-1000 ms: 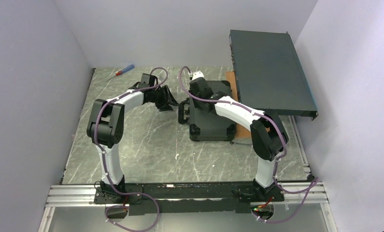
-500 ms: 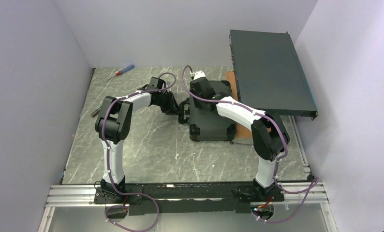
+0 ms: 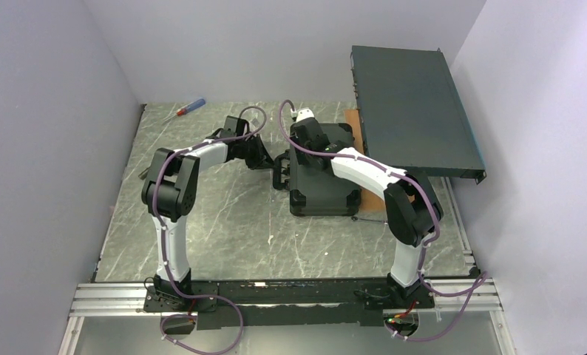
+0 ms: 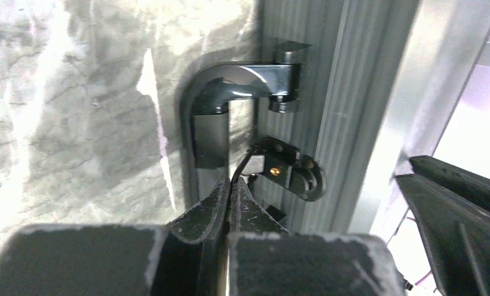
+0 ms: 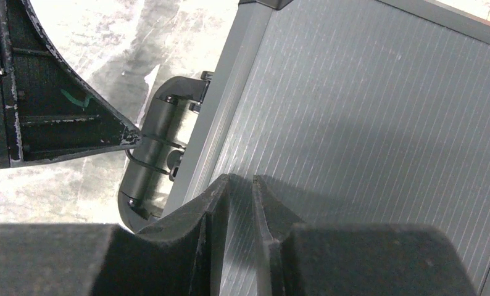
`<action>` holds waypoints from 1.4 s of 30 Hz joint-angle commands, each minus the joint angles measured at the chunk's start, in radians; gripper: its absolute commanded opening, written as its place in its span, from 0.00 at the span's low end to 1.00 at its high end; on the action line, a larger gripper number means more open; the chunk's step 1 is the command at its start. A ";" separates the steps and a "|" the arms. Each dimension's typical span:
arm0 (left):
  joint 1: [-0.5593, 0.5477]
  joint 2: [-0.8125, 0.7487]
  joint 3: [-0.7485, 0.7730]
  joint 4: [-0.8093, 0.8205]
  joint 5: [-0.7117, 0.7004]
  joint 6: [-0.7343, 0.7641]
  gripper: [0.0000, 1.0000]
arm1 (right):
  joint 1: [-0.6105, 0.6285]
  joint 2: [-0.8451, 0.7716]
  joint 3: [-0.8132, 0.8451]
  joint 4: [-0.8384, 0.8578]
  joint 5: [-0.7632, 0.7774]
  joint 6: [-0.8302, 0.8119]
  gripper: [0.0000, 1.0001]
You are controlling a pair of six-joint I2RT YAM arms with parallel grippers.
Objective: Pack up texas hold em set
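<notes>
One case (image 3: 316, 196) lay on the counter (image 3: 224, 222) with its lid (image 5: 366, 123) down. None of the chips, cards or dice showed, so by my reading the filling was done and the step in hand was fastening the case.

Its handle (image 4: 221, 98) stuck out of the side facing the left tool (image 4: 230, 185). Just past that tool's tip sat a small latch (image 4: 289, 172), beside the handle. The left tool's fingers (image 4: 208, 206) were pressed together, their tips right at a thin black cord looped from the latch. Whether they pinched the cord or only touched it I could not tell.

The right tool (image 5: 240, 184) stood over the ribbed lid, near the handle-side edge. Its fingers were almost together, with a narrow gap between them and nothing in it. It seemed to be pinning the lid down, though actual contact was not clear. The left tool lay just ahead of it and to its left, beyond the case's edge.

The next move probably called for the left tool to push or flip the latch home while the right tool kept the lid flat. That needs a small, well-aimed motion, since the cord is thin and the handle crowds it.

Farther off, a rack box (image 3: 412, 103) stood to the right of the right tool, and a screwdriver (image 3: 187, 109) lay well beyond the left tool.
</notes>
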 commanded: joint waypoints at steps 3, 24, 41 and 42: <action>-0.032 -0.096 -0.034 0.130 0.084 -0.052 0.00 | 0.010 0.076 -0.051 -0.165 -0.088 0.006 0.23; -0.072 -0.102 -0.045 0.245 0.160 -0.108 0.00 | 0.008 0.089 -0.043 -0.175 -0.096 0.006 0.23; 0.046 -0.079 -0.140 0.225 0.074 -0.095 0.49 | 0.009 0.095 -0.040 -0.179 -0.103 -0.002 0.23; 0.047 -0.070 -0.136 0.227 0.075 -0.099 0.50 | 0.008 0.096 -0.039 -0.181 -0.103 -0.003 0.23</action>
